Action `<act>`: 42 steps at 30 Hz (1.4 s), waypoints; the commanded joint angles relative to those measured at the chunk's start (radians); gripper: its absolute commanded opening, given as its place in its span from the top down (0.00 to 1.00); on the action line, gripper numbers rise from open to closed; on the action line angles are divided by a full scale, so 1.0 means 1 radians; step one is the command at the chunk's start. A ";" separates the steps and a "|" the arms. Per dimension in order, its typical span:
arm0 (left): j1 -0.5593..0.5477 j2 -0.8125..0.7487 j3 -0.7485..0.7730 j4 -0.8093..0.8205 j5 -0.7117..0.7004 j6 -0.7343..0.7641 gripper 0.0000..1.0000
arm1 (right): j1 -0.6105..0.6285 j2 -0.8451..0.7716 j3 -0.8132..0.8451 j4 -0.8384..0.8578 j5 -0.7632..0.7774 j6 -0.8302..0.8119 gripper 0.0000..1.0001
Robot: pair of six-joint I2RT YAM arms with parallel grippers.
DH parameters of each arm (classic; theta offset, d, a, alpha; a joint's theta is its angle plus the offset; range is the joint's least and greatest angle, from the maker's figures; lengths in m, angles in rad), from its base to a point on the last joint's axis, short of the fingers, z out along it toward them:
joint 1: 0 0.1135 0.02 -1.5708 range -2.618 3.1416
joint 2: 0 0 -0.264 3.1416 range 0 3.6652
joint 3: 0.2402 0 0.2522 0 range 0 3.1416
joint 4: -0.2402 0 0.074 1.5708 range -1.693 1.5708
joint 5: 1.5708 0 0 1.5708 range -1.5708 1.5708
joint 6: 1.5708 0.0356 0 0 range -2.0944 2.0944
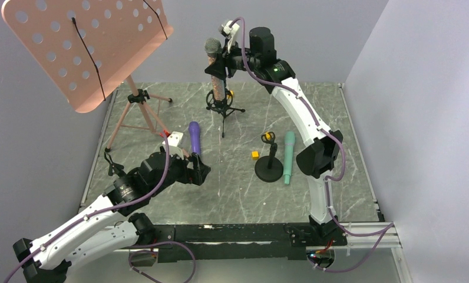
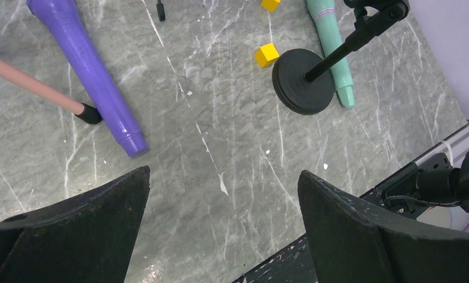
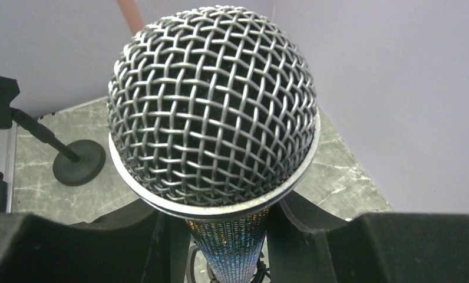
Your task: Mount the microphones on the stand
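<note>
My right gripper (image 1: 221,66) is shut on the glittery silver-pink microphone (image 1: 217,85) just under its grey mesh head (image 3: 211,106) and holds it upright. Its lower end sits at the clip of the small black tripod stand (image 1: 223,106) at the back. The gripper (image 3: 229,236) has a finger on each side of the glittery body. The purple microphone (image 1: 194,137) (image 2: 96,76) lies flat on the table. My left gripper (image 1: 200,171) (image 2: 223,194) is open and empty, just in front of it. The mint green microphone (image 1: 289,156) (image 2: 332,41) lies beside a round-base stand (image 1: 269,168) (image 2: 303,88).
A pink perforated music stand (image 1: 85,47) on a tripod stands at the back left; one leg's foot (image 2: 89,114) touches the purple microphone. A small yellow cube (image 1: 255,155) (image 2: 267,55) lies left of the round base. Grey walls close in the table.
</note>
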 commanded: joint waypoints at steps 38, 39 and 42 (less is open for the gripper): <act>0.005 -0.005 -0.033 0.054 0.013 -0.018 0.04 | -0.059 -0.074 -0.571 0.290 -0.225 -0.143 0.92; 0.005 -0.007 -0.035 0.054 0.012 -0.018 0.04 | -0.058 -0.076 -0.585 0.299 -0.224 -0.140 0.92; 0.005 -0.010 -0.043 0.056 0.012 -0.018 0.04 | -0.057 -0.077 -0.604 0.286 -0.220 -0.152 0.91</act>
